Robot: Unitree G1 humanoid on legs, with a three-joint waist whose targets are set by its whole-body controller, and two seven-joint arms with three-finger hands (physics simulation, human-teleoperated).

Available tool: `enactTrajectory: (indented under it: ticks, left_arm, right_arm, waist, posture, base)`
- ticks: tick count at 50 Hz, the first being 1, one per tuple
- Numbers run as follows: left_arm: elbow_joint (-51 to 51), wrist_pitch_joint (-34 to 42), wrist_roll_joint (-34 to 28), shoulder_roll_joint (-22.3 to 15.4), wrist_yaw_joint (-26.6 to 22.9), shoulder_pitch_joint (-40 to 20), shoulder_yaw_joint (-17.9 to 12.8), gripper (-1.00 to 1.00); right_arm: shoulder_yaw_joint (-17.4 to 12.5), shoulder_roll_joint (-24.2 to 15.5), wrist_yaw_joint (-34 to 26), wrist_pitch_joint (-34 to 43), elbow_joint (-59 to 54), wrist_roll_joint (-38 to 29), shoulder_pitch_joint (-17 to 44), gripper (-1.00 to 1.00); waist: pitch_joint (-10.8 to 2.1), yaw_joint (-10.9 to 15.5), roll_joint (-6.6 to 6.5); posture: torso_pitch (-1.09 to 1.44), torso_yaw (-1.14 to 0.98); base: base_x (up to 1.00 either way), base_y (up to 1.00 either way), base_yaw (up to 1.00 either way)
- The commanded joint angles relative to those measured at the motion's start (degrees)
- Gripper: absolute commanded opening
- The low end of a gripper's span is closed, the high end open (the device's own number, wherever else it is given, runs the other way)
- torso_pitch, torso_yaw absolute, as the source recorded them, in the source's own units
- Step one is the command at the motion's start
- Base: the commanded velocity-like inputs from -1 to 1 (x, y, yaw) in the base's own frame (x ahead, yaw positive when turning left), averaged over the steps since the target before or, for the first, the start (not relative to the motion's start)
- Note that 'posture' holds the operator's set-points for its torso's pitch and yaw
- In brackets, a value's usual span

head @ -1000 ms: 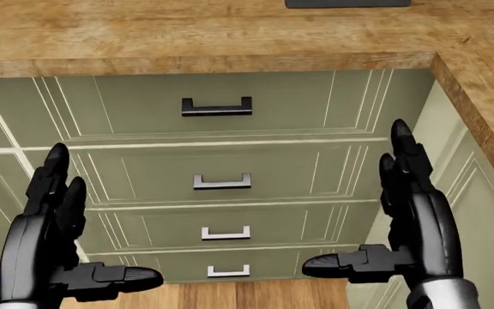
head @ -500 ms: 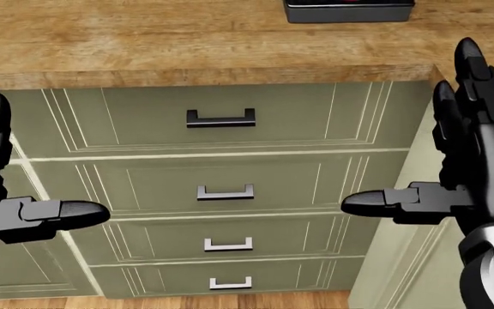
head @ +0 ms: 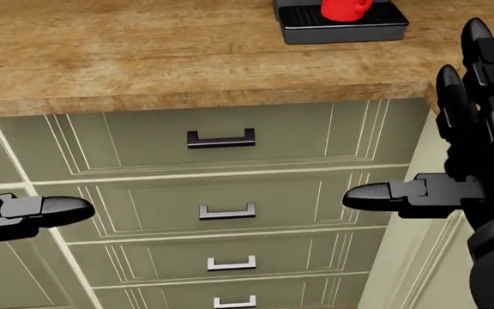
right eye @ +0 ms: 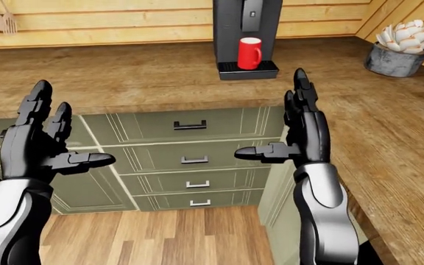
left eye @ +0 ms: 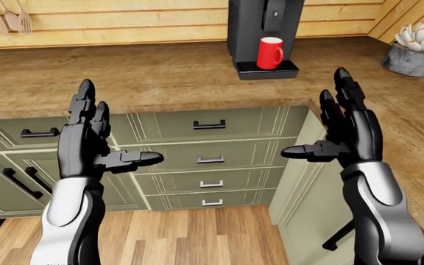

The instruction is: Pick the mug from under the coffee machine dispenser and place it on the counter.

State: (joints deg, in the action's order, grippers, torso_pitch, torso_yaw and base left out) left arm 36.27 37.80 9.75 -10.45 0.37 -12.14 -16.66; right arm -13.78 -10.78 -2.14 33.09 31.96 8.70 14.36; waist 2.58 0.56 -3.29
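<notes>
A red mug (left eye: 269, 53) stands on the drip tray under the black coffee machine (left eye: 263, 22), at the top centre of the left-eye view; its base shows in the head view (head: 343, 9). My left hand (left eye: 98, 141) is open and empty, held up before the green drawers. My right hand (left eye: 330, 130) is open and empty, held up near the counter's inner corner. Both hands are well short of the mug.
The wooden counter (left eye: 160, 77) runs across the view and turns down the right side. A grey pot with a pale plant (left eye: 420, 52) stands at the top right. Green drawers with dark handles (left eye: 209, 125) lie below. Utensils (left eye: 9, 19) hang at the top left.
The head view has tilted up: the drawers have slid down and the coffee machine's tray and the mug's base have come in at the top. Both hands have risen and spread apart.
</notes>
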Motion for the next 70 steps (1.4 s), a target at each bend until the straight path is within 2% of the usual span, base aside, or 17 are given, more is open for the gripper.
enactTrajectory:
  ticks: [1,6,9,10,12,18,23,25,32,36,45,49,50,56,61,62,70]
  left_arm:
    - [2.32,-1.64,0.79,-0.43,-0.12,-1.65,0.31,1.0]
    - [2.31,-1.56,1.16,-0.86,0.08,-1.82,-0.11,1.0]
    - [2.44,-1.58,1.21,-0.95,0.18,-1.77,-0.16,1.0]
    - [2.52,-1.56,1.16,-0.92,0.25,-1.74,-0.07,1.0]
    - [2.67,-1.45,1.34,-1.01,0.19,-1.71,-0.31,1.0]
    - [2.59,-1.66,1.37,-1.13,0.2,-1.58,-0.48,1.0]
    - [2.86,-1.44,1.5,-1.28,0.31,-1.62,-0.72,1.0]
    - [2.86,-1.37,1.56,-1.34,0.34,-1.69,-0.82,1.0]
    - [3.27,-1.1,1.8,-1.47,0.41,-1.71,-1.05,1.0]
    - [3.57,-0.76,1.95,-1.62,0.49,-1.85,-1.22,1.0]
    - [4.87,0.87,2.74,-2.29,0.88,-2.59,-1.96,1.0]
    - [5.16,1.34,3.29,-2.84,1.12,-2.99,-2.65,1.0]
    - [5.05,1.22,3.32,-2.89,1.14,-2.93,-2.67,1.0]
    - [5.47,1.65,3.78,-3.39,1.36,-3.01,-3.24,1.0]
    - [6.01,2.14,4.15,-3.73,1.49,-3.07,-3.66,1.0]
    - [6.2,2.29,4.21,-3.8,1.52,-3.09,-3.72,1.0]
    - [6.64,2.59,4.42,-3.96,1.59,-3.08,-3.89,1.0]
  right_arm:
    - [-1.13,-0.72,0.54,-1.17,2.25,0.27,1.7,1.0]
    - [-1.19,-0.72,0.87,-0.17,2.84,1.25,1.78,1.0]
    - [-1.14,-0.68,0.97,-0.08,2.98,1.43,1.57,1.0]
    - [-1.14,-0.67,1.02,0.03,3.07,1.47,1.56,1.0]
    - [-1.1,-0.68,1.08,0.18,3.24,1.5,1.55,1.0]
    - [-1.01,-0.62,0.95,0.66,4.17,1.67,1.32,1.0]
    - [-0.97,-0.55,0.98,1.51,5.22,1.87,1.34,1.0]
    - [-0.98,-0.5,0.99,1.72,5.38,1.96,1.36,1.0]
    - [-1.11,-0.52,1.2,2.68,6.29,2.35,1.55,1.0]
    - [-1.21,-0.65,1.25,3.04,6.6,2.51,1.66,1.0]
    - [-2.38,-1.8,2.01,4.88,7.19,3.59,3.35,1.0]
    - [-3.11,-2.8,2.55,5.48,7.23,4.26,4.27,1.0]
    - [-3.07,-2.94,2.52,5.33,7.13,4.23,4.21,1.0]
    - [-3.76,-3.48,2.72,5.07,6.68,4.77,4.49,1.0]
    - [-4.6,-4.04,3.77,5.77,6.72,6.03,5.33,1.0]
    - [-4.8,-4.13,4.08,5.81,6.74,6.43,5.49,1.0]
    - [-5.21,-5.08,6.55,5.81,5.98,8.49,6.49,1.0]
  waist:
    - [-1.03,-0.26,0.18]
    - [-0.82,0.6,3.13]
    - [-2.13,0.72,7.91]
    - [-0.96,-0.07,5.28]
    - [-0.46,-0.26,6.61]
    - [0.01,-1.0,3.62]
    - [-2.2,-1.63,-1.59]
    - [-0.52,-1.05,-1.25]
    - [-0.73,0.48,2.14]
    - [-2.11,0.79,6.8]
    - [-0.67,-0.98,3.7]
    - [-2.09,-1.23,-0.73]
    - [-3.08,-1.21,-0.67]
    - [-0.64,-0.61,1.19]
    - [-0.5,0.4,6.01]
    - [-0.48,0.49,4.19]
    - [-2.18,0.01,3.37]
  posture:
    - [0.0,0.0]
    - [0.0,0.0]
    - [0.0,0.0]
    - [0.0,0.0]
    - [0.0,0.0]
    - [0.0,0.0]
    - [0.0,0.0]
    - [0.0,0.0]
    - [0.0,0.0]
    - [0.0,0.0]
    - [0.0,0.0]
    - [0.0,0.0]
    - [0.0,0.0]
    - [0.0,0.0]
    - [0.0,0.0]
    - [0.0,0.0]
    - [0.0,0.0]
  base:
    - [0.34,0.0,0.0]
    - [0.34,0.0,0.0]
    - [0.34,0.0,0.0]
    - [0.33,0.0,0.0]
    - [0.34,0.0,0.0]
    - [0.34,0.0,0.0]
    - [0.34,0.0,0.0]
    - [0.33,0.0,0.0]
    - [0.34,0.0,0.0]
    - [0.28,0.0,0.0]
    - [0.24,0.0,0.0]
    - [0.14,0.0,0.0]
    - [0.12,0.0,0.0]
    - [0.02,0.0,0.0]
    - [0.0,0.0,0.0]
    - [0.0,0.0,0.0]
    - [0.0,0.0,0.0]
